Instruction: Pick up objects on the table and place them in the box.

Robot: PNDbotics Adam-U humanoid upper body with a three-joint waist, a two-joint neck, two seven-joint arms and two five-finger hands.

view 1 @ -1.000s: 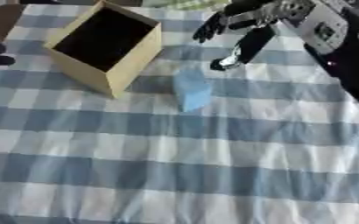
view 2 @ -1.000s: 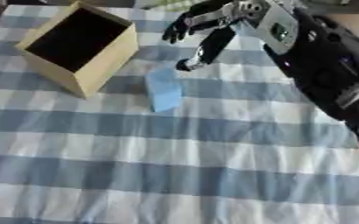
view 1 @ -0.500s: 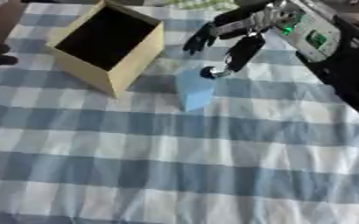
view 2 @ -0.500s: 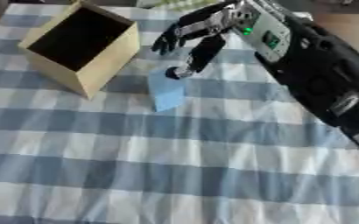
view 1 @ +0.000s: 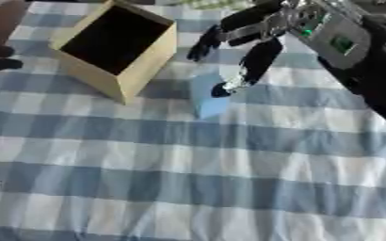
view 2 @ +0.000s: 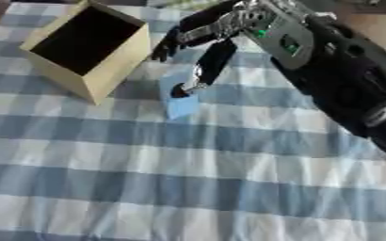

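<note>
Blue block (view 1: 208,96) stands upright on the checked counter (view 1: 229,179), just right of the box (view 1: 114,47); right hand (view 1: 258,44) hangs directly above, fingers spread, thumb tip above its top, nothing grasped.

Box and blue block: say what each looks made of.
Box: probably thin wood or stiff card, with pale tan, matte, flat walls and a dark, open inside. Blue block: likely foam or plastic, with an even light blue, dull surface and no shine. Neither is certain.

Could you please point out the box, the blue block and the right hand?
box (view 1: 143,66), left eye view, its near side wall.
blue block (view 1: 206,102), left eye view, its front face.
right hand (view 1: 266,29), left eye view, its palm.
</note>
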